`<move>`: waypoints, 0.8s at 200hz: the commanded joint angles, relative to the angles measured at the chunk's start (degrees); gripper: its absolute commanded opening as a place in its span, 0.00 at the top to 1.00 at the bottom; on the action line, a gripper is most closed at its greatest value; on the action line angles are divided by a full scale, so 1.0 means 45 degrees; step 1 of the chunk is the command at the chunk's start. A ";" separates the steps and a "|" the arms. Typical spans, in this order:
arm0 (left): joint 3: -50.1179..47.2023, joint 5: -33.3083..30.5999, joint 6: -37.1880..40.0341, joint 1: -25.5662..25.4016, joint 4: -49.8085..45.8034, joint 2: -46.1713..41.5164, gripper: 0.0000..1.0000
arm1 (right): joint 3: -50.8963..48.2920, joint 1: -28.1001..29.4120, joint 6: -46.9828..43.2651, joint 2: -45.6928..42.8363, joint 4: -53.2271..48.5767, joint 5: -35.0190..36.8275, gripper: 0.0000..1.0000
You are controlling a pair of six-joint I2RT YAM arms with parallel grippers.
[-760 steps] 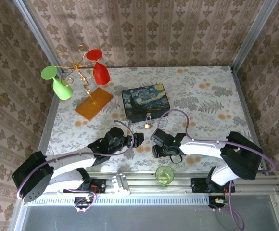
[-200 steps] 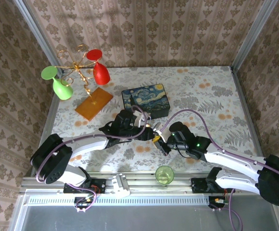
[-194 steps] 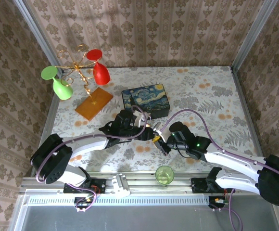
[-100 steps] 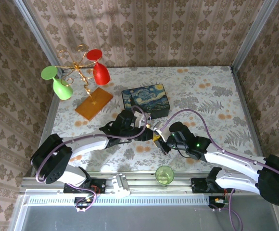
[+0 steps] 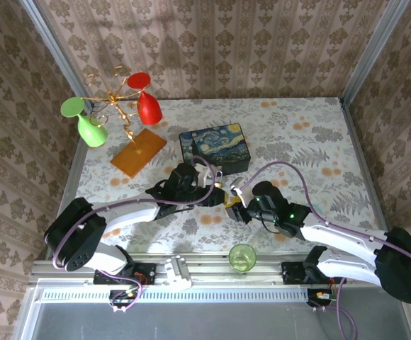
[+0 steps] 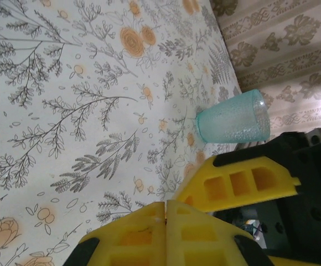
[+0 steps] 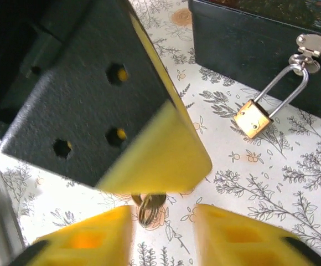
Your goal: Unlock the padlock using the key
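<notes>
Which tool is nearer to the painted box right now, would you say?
Left. The left tool sits just off the painted box's front wall; the right tool is farther back, toward the near edge.

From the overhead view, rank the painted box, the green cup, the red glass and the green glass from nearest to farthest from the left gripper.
1. painted box, just beyond the left gripper
2. green cup, near edge
3. red glass, far left
4. green glass, farthest left

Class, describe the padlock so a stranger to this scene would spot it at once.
Find the dark painted box mid-table. From the silver clasp on its front wall hangs the padlock: a little brass block on a long thin silver loop, the only brass thing beside the box.
</notes>
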 commanded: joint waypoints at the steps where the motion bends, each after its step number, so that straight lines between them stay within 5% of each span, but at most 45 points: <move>1: -0.0249 -0.0479 -0.0257 0.0151 0.0780 -0.0700 1.00 | -0.0516 -0.0415 0.0791 -0.0786 0.0955 -0.0692 0.42; 31: -0.0588 -0.1085 0.0192 0.0205 0.1264 -0.1466 1.00 | -0.1761 -0.2128 0.2796 -0.2219 0.2894 -0.3400 0.26; 65: -0.0727 -0.1578 0.1566 0.0228 0.1710 -0.2362 1.00 | -0.1339 -0.3543 0.4348 -0.2356 0.3841 -0.6086 0.21; 126: -0.1218 -0.2568 0.2477 0.0045 0.4324 -0.3359 1.00 | -0.0918 -0.3751 0.7845 0.0516 1.0275 -0.7647 0.35; 160: -0.1608 -0.3058 0.2264 -0.0146 0.5789 -0.3530 1.00 | -0.0601 -0.3729 0.8383 0.1306 1.1510 -0.7715 0.47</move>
